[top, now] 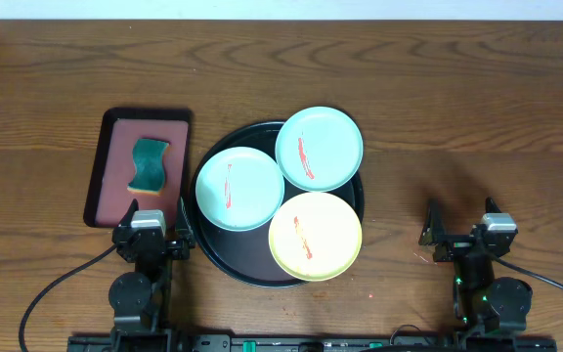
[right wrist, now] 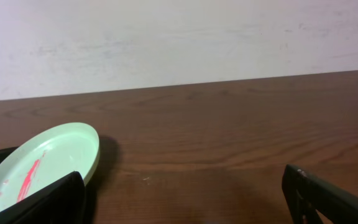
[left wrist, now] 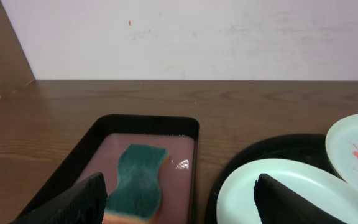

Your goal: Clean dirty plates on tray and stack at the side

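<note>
Three plates lie on the round black tray. A mint-green plate is at its left, a second mint-green plate at the back right, a pale yellow plate at the front right. Each has a red smear. My left gripper is open and empty at the table's front, left of the tray; its wrist view shows the left plate and tray rim. My right gripper is open and empty at the front right, over bare wood; its view shows the back plate.
A dark red rectangular tray lies left of the black tray, holding a green sponge with an orange underside, also seen in the left wrist view. A pale wall bounds the table's far edge.
</note>
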